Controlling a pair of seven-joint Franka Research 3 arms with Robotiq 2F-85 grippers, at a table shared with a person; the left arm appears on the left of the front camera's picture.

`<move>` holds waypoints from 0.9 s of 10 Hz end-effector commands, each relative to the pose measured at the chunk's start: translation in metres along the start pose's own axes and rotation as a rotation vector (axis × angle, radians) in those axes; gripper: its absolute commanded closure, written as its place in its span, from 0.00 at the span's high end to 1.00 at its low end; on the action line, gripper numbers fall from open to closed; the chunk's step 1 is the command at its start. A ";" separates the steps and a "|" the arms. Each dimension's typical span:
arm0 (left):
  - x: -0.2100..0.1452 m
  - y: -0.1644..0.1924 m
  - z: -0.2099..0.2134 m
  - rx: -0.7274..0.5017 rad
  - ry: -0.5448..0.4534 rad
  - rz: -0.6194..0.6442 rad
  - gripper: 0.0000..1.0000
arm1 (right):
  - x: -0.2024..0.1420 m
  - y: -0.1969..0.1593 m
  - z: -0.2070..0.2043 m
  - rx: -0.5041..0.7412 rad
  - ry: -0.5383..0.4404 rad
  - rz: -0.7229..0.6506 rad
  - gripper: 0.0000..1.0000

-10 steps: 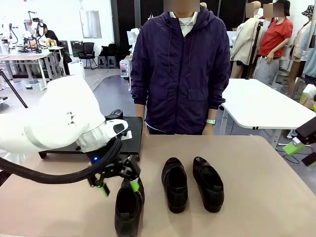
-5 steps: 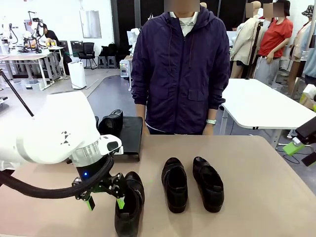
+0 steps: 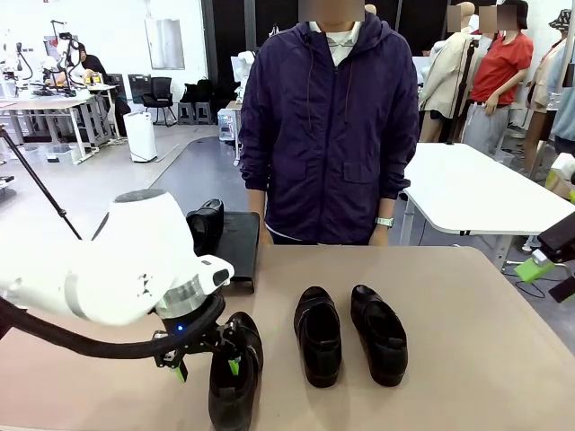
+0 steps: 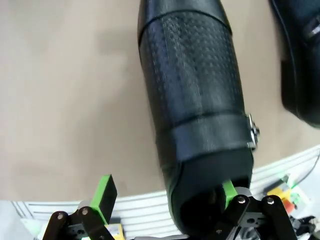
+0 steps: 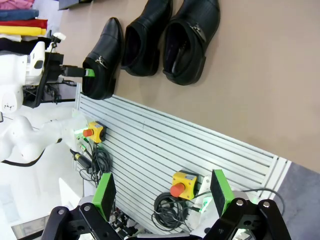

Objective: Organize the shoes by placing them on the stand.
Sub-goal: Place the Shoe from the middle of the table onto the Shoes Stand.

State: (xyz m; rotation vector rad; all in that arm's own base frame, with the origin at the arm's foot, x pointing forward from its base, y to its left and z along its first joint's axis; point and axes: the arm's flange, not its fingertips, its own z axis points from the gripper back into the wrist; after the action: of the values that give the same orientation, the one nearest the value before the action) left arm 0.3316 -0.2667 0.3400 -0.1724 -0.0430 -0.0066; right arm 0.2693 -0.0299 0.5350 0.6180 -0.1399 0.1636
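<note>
While 3 black loafers lie on the tan table [image 3: 467, 359], the left gripper [image 3: 207, 366] hangs low at the heel of the nearest loafer [image 3: 235, 373], jaws spread wide and holding nothing. Its wrist view puts 1 green pad [image 4: 105, 192] over bare table beside the shoe and the other at the heel opening. The step in hand looks like picking up this shoe: the jaws need to close on the heel collar, then carry it to the black stand [image 3: 238, 242] at far left, where 1 loafer [image 3: 205, 224] already sits. The right gripper [image 5: 162, 192] idles wide open off to the right. The white left arm [image 3: 126, 269] hides most of the stand, and whether the inner pad is inside the shoe or behind it is unclear.
</note>
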 end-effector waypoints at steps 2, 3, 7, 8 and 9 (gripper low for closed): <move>0.015 -0.011 -0.010 0.074 -0.023 0.039 0.00 | -0.001 0.001 0.000 0.016 -0.005 -0.004 1.00; 0.015 -0.009 -0.009 0.105 -0.042 0.063 0.00 | -0.001 0.001 0.000 0.016 -0.005 -0.004 1.00; 0.015 -0.012 -0.007 0.103 -0.063 0.069 0.00 | -0.001 0.001 0.000 0.016 -0.005 -0.004 1.00; 0.013 -0.015 -0.003 0.100 -0.066 0.054 0.00 | -0.001 0.001 0.000 0.016 -0.005 -0.004 1.00; 0.012 -0.018 0.000 0.091 -0.061 0.037 0.00 | -0.001 0.001 0.000 0.016 -0.005 -0.004 1.00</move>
State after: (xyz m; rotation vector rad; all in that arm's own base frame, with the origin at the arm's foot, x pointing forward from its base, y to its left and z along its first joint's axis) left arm 0.3436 -0.2802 0.3375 -0.0986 -0.0858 0.0391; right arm 0.2693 -0.0300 0.5350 0.6181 -0.1399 0.1634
